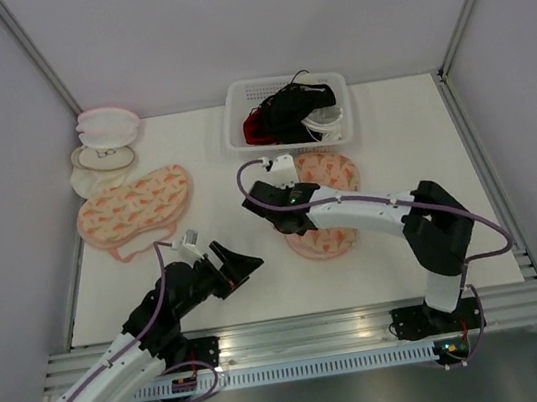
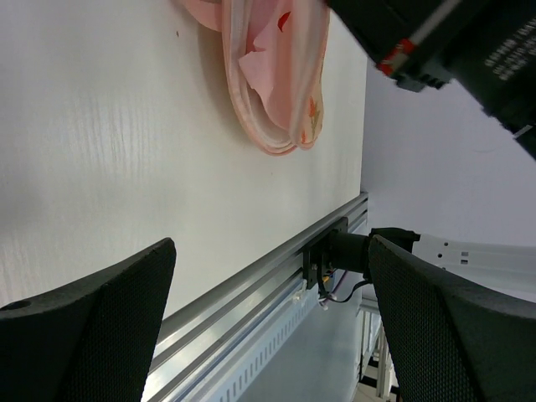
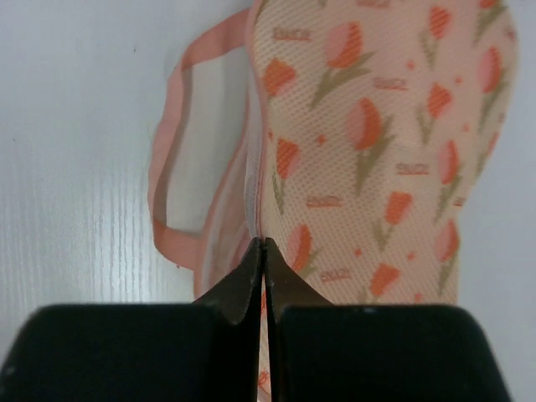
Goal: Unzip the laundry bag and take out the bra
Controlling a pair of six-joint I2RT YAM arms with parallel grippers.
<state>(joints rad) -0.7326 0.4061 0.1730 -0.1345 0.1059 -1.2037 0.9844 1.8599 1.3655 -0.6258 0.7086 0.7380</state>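
Observation:
A peach-pink laundry bag (image 1: 330,174) with orange print lies right of the table's middle, partly under my right arm. In the right wrist view the laundry bag (image 3: 377,134) fills the top, with its pink strap loop (image 3: 172,159) on the left. My right gripper (image 3: 264,244) is shut, its tips pinched on the bag's zip seam; in the top view the right gripper (image 1: 289,213) is over the bag's left edge. My left gripper (image 1: 240,263) is open and empty above bare table; in the left wrist view the left gripper (image 2: 270,251) points past the bag's edge (image 2: 280,92). The bra is hidden.
A second alike printed bag (image 1: 138,208) lies at the left. White-and-pink round cases (image 1: 103,140) sit at the back left. A white basket (image 1: 238,130) holds black, red and white garments at the back. An aluminium rail (image 1: 308,331) runs along the near edge.

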